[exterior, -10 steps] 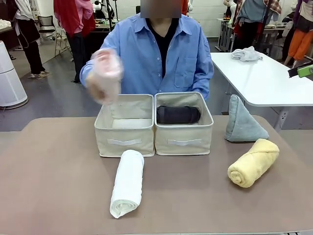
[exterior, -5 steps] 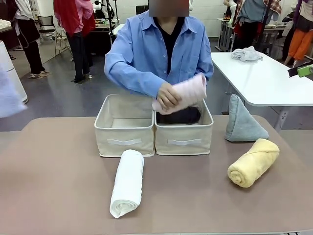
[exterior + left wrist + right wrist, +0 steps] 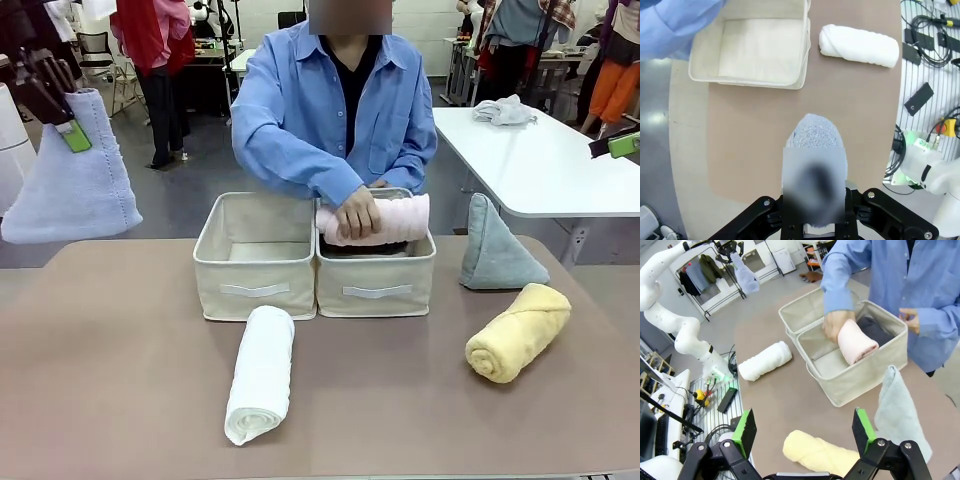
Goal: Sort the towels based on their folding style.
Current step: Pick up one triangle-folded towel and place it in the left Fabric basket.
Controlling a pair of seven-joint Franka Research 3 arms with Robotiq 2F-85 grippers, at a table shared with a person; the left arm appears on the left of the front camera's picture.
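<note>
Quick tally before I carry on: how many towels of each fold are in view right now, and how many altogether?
Rolled: 4 (pink roll, dark grey roll, white roll, yellow roll)
Cone-shaped: 2 (light blue cone, teal-green cone)
Total: 6 towels

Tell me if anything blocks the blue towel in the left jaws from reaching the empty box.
Nothing visible does. The light blue towel hangs clear above the table, and the empty box is open; the person's hand is over the neighbouring box.
</note>
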